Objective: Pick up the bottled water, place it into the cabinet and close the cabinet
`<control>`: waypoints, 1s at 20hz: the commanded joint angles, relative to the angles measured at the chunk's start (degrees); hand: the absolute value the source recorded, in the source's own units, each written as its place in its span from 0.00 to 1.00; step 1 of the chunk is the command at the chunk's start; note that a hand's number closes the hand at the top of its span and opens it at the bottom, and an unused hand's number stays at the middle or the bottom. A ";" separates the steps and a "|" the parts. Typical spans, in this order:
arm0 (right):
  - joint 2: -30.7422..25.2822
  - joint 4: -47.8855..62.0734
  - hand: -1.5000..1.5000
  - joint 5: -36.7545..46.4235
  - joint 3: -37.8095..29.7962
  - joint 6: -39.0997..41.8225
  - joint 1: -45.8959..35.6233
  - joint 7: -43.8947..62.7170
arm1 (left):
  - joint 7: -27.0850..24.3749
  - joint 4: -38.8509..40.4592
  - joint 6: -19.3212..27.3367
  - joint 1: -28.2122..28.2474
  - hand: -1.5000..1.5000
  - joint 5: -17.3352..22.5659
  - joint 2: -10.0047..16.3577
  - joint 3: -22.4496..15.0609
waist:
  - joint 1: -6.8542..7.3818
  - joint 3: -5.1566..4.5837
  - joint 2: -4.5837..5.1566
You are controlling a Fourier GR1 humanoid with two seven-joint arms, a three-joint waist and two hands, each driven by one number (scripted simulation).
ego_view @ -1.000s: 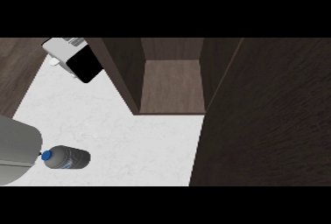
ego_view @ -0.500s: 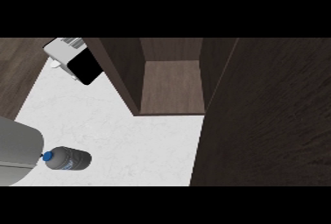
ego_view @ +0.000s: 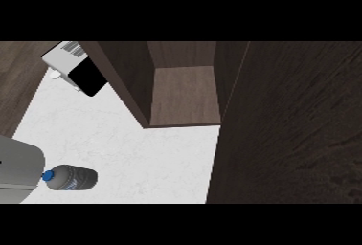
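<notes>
At lower left, grey object (ego_view: 17, 167) beside standing bottled water (ego_view: 71, 178), hand out of view, grip untellable, cabinet (ego_view: 184, 95) open

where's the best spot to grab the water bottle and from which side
Wrap round the wide dark body of the bottled water, not the small blue cap, which offers little to hold. Probably come from the view's right: the grey object sits beside that cap end, and the cabinet stands apart at upper right.

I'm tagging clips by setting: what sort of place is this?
Probably a kitchen: a pale marbled counter, an open dark wooden cabinet standing on it, and a water bottle on the counter.
</notes>
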 commanded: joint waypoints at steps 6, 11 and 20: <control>-0.47 -3.38 0.00 2.69 1.55 -1.18 -0.53 1.36 | -0.62 14.78 -2.39 -7.82 0.00 -9.17 -5.32 -4.22 | -2.72 -2.41 1.61; -1.12 -1.33 0.00 1.59 0.33 -1.22 -1.60 1.17 | -2.32 15.74 -2.41 -9.58 0.00 -15.38 -10.21 -5.85 | -2.54 -2.45 1.79; -1.78 -3.39 0.00 3.55 1.71 -3.28 -1.26 2.20 | -17.61 33.53 -5.89 -18.48 0.00 -30.73 -10.86 -4.09 | -0.64 -2.42 1.42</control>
